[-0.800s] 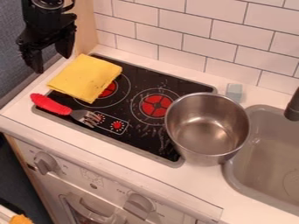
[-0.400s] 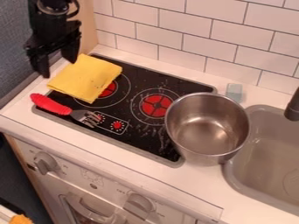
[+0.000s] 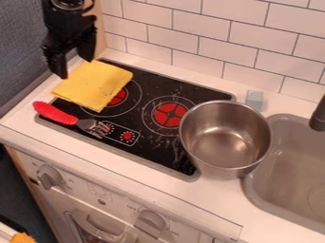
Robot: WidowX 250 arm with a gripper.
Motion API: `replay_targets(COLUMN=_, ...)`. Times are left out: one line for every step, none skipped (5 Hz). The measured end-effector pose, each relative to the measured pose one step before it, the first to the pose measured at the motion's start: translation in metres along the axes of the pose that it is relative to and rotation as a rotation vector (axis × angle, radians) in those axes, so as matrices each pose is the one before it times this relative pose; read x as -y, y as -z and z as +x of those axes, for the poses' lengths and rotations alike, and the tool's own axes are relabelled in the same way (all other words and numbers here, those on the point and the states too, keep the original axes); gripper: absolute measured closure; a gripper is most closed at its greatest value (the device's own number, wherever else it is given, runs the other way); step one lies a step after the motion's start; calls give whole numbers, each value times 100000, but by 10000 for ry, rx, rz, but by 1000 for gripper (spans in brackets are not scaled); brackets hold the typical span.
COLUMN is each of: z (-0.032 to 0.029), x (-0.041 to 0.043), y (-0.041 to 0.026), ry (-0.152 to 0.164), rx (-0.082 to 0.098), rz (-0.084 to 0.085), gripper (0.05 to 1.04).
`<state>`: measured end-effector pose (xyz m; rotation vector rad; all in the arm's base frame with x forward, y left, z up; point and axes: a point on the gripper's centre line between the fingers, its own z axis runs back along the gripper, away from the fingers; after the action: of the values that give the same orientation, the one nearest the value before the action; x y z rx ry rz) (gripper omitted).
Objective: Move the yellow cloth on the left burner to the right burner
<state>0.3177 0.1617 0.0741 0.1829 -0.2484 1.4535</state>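
Cloth (image 3: 92,85) is lying partly over the left burner (image 3: 119,98), spilling past the stovetop's (image 3: 166,159) left edge near the back corner, where the gripper (image 3: 75,67) is hanging, fingers spread, I'm guessing for a pinch. The pot (image 3: 225,168) is crowding the right burner (image 3: 169,114), so the back edge is probably offering the easier crossing.

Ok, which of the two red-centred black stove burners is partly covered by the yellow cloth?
The left red-centred burner: the yellow cloth hides part of its red centre, while the right red-centred burner shows its whole red centre.
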Motion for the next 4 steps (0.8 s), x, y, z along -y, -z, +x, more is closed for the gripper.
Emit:
replay_targets(z=-499, x=1303, y=2210, ry=197, rx=-856, rz=-322, gripper=83)
replay_targets(z=578, x=477, y=1736, ry=193, rx=-282, rz=66, gripper=83)
replay_targets(z=-10, x=931, y=1504, ry=202, rx=-344, rz=6, gripper=83)
replay_targets(z=260, x=356, y=25, ry=40, rx=23, rz=-143, gripper=83)
